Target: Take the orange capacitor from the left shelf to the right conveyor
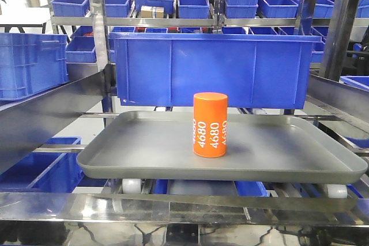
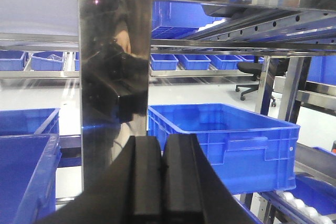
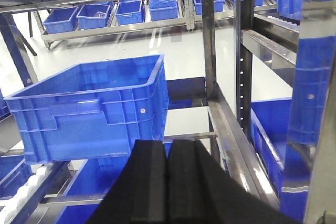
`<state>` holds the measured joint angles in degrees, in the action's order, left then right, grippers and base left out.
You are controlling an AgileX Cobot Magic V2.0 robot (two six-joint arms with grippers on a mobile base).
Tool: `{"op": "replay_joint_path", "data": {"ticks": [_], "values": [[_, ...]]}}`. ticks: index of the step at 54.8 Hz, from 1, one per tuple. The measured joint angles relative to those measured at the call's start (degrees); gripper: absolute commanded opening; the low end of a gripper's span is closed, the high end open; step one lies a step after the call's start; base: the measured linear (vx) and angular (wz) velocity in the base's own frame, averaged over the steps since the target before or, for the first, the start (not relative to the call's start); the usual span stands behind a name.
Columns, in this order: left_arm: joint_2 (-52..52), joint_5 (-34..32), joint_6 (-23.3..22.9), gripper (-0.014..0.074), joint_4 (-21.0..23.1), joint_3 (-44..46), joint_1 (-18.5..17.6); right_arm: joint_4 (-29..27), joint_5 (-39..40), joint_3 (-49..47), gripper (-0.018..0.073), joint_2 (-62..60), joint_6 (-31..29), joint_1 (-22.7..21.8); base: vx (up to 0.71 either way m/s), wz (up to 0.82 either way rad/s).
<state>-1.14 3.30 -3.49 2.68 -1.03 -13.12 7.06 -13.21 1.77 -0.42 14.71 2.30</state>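
The orange capacitor (image 1: pixel 210 124) stands upright with white "4680" on its side, in the shallow grey tray (image 1: pixel 150 156) of the left shelf (image 1: pixel 98 44). Neither gripper shows in the front view. In the left wrist view my left gripper (image 2: pixel 163 142) is shut with nothing between its black fingers, and it points at a shiny steel post (image 2: pixel 113 77). My right gripper (image 3: pixel 167 148) is shut and empty too, low beside a steel rack frame (image 3: pixel 210 66). The right conveyor is out of view.
A large blue bin (image 1: pixel 213 70) stands right behind the tray, with more blue bins (image 1: pixel 193 5) on the upper levels. Steel side rails (image 1: pixel 46 108) flank the tray. Blue crates (image 2: pixel 226 145) (image 3: pixel 89 108) sit ahead of each wrist camera.
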Motion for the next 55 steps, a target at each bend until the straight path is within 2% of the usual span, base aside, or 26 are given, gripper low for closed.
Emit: {"op": "replay_joint_path", "data": {"ticks": [27,39,46,55], "values": [[0.0,0.0,0.0,-0.0006,0.0,0.0,0.0,0.2,1.0,0.0,-0.0008,0.0,0.5,0.0,0.0,0.0],[0.0,0.0,0.0,-0.0006,0.0,0.0,0.0,-1.6,16.2,-0.9,-0.0008,0.0,0.6,0.0,0.0,0.0],[0.0,0.0,0.0,-0.0006,0.0,0.0,0.0,-1.3,15.4,-10.6,-0.0008,0.0,0.6,0.0,0.0,0.0],[0.0,0.0,0.0,-0.0006,0.0,0.0,0.0,2.5,7.5,-33.6,-0.0008,5.9,-1.9,0.0,0.0,0.0]]}}
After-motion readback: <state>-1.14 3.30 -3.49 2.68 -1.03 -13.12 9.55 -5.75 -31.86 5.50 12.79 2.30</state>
